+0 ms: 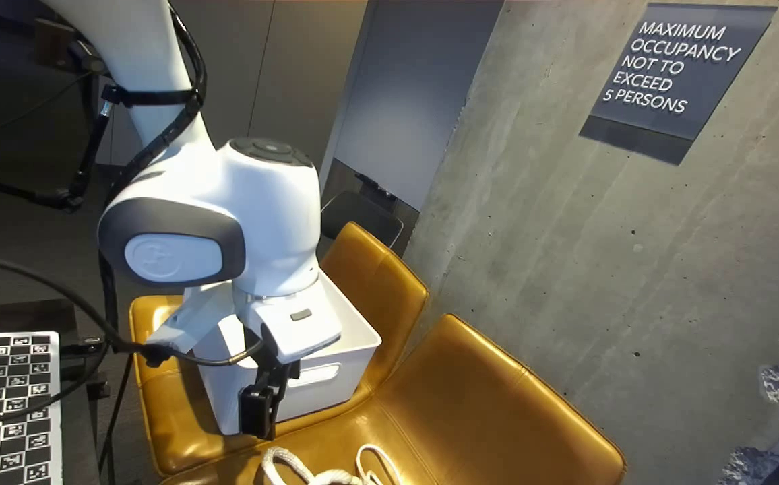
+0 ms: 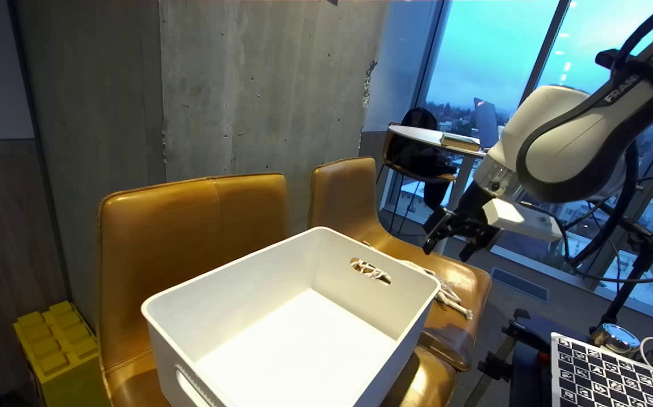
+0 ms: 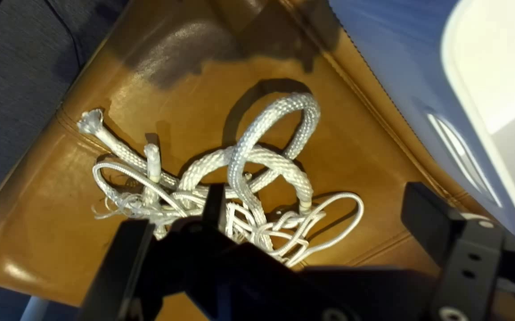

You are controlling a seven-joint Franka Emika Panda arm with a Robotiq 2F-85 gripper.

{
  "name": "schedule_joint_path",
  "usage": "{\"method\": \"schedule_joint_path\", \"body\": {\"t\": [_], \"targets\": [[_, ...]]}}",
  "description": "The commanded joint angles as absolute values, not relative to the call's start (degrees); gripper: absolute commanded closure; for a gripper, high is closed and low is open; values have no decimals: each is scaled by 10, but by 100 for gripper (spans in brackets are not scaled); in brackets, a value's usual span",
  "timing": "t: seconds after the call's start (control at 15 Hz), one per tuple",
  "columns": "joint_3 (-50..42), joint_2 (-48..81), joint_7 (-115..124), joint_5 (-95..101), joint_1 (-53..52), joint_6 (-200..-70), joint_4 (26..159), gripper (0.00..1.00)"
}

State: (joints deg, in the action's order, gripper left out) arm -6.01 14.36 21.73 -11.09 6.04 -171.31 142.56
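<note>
Gripper (image 2: 448, 251), in an exterior view: fingers apart, empty, 2 o'clock from one white rectangular plastic bin (image 2: 304, 333). In an exterior view: two curved tan leather chairs (image 1: 497, 404). Wrist view: one white braided rope tangle (image 3: 236, 171) on one chair, bin at its 2 o'clock; strands uncountable. Probably approach step; gripping would call for centring, lowering.

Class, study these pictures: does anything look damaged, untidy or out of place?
Yes: white ropes lie tangled on the chair seat, an unusual spot for them. In the wrist view, one thick rope's end flares open, so it looks frayed.
</note>
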Motion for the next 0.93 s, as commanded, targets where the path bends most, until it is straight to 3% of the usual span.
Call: {"method": "schedule_joint_path", "body": {"t": [0.0, 0.73, 0.87], "targets": [[-64, 232, 217, -131, 47, -1769, 1387, 0], [-98, 404, 220, -157, 45, -1779, 1257, 0], [-97, 423, 221, -161, 44, -1775, 1238, 21]]}}
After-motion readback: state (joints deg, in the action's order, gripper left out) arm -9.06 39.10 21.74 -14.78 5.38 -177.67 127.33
